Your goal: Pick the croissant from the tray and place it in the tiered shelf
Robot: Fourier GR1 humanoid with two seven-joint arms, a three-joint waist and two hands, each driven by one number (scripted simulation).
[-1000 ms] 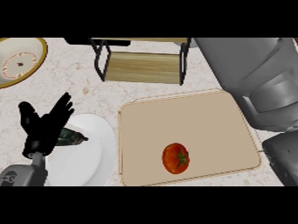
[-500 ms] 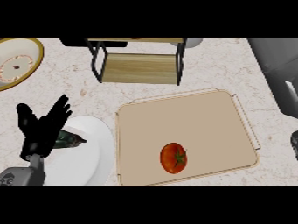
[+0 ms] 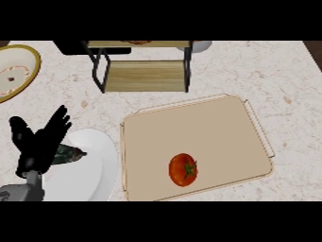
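Note:
The beige tray (image 3: 191, 127) lies in the middle of the counter, and the only thing on it is a red tomato (image 3: 182, 169) near its front edge. Behind it stands the tiered shelf (image 3: 147, 75), with black legs and wooden boards. A small brown piece (image 3: 137, 42), possibly the croissant, shows on the shelf's top board, mostly cut off by the view's edge. My left hand (image 3: 36, 144) is open at the lower left, fingers up, resting beside a white plate. My right hand does not show.
The white plate (image 3: 87, 165) at the lower left carries a dark green item (image 3: 71, 153) partly behind my left hand. A yellow-rimmed bowl (image 3: 8, 75) sits at the far left. A white round object (image 3: 201, 45) peeks out behind the shelf.
The grey right forearm that filled the upper right has drawn off to the right and out of view. The left hand, tray and tomato have kept their places.

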